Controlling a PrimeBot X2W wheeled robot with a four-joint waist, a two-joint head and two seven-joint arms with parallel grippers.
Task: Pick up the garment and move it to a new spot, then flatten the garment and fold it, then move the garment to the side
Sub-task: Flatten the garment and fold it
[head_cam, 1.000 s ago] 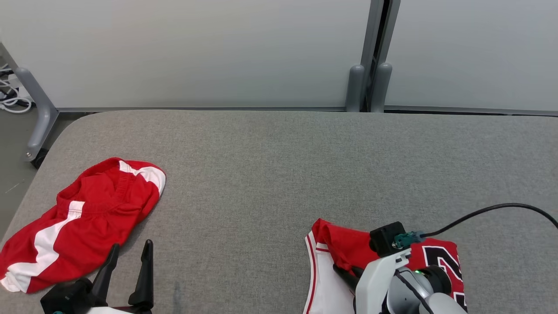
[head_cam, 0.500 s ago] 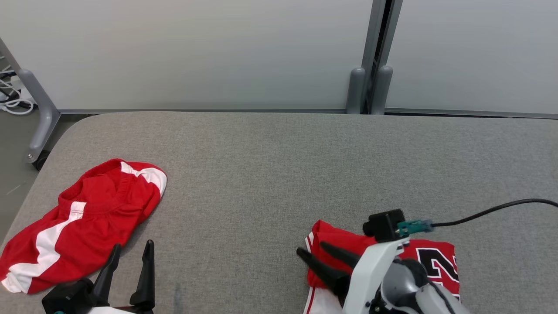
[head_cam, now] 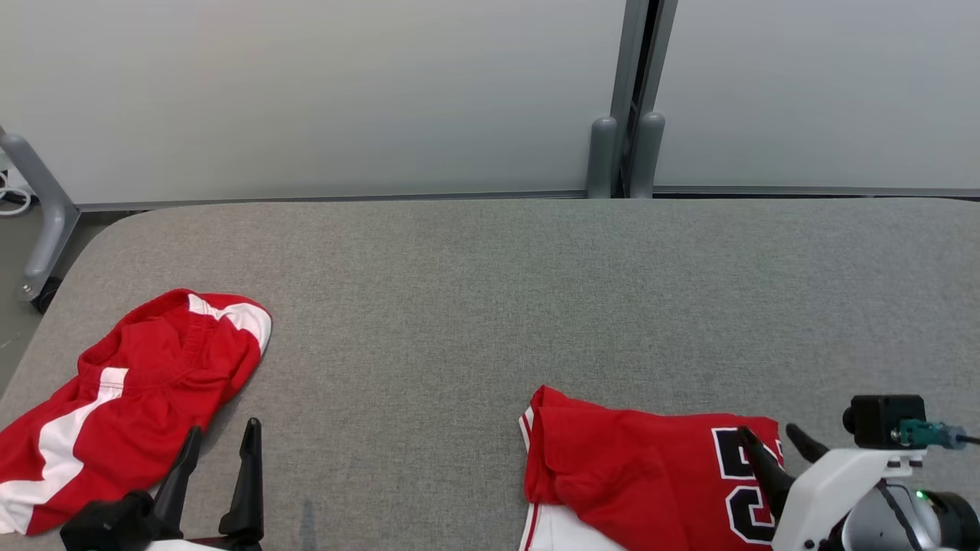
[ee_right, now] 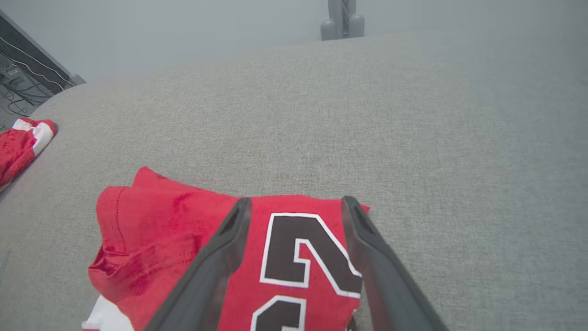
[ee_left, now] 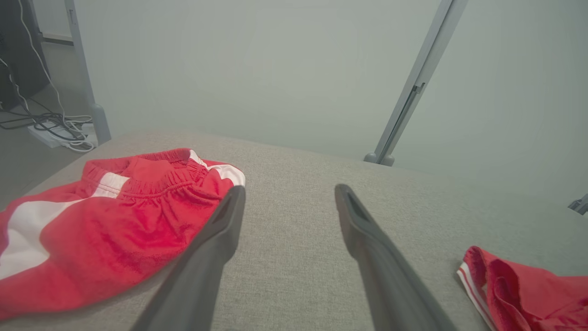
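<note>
A folded red jersey (head_cam: 628, 467) with a black number and white trim lies at the near right of the grey padded table (head_cam: 490, 306). My right gripper (head_cam: 767, 431) hovers open over its right end, fingers either side of the number in the right wrist view (ee_right: 296, 200), gripping nothing. The jersey (ee_right: 161, 230) is bunched at its left end. Red shorts (head_cam: 138, 398) with white stripes lie crumpled at the near left. My left gripper (head_cam: 223, 428) stands open just right of the shorts (ee_left: 115, 220), and in its wrist view (ee_left: 290, 188) its fingers are empty.
A pale partition wall with grey posts (head_cam: 616, 153) runs behind the table. Floor, a grey frame leg (head_cam: 42, 222) and cables (ee_left: 59, 128) lie beyond the rounded left corner. Bare grey surface spreads between the two garments and toward the back.
My right gripper opened, let go of the jersey and drew back to the right, uncovering the jersey's top. The head camera shifted a little. The left gripper kept still.
</note>
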